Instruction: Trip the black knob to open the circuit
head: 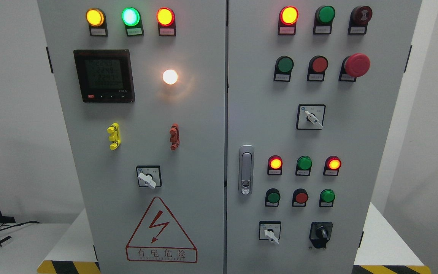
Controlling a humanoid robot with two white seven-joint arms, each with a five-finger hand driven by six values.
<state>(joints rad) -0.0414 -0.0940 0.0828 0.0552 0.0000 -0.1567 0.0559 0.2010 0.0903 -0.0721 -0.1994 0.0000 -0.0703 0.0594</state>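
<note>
Low on the right door sits the black knob (pointer upright); no fingers show, so their state is unknown.

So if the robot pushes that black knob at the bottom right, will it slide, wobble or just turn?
The black knob is fixed on a plate on the cabinet door, so it likely turns in place rather than slides. Its short raised grip looks rigid. It probably clicks stiffly between positions, like the white selector switches.

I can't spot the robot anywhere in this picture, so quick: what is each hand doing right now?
Left hand: not in view.
Right hand: not in view.
Nothing touches the black knob at the lower right of the cabinet.
</note>
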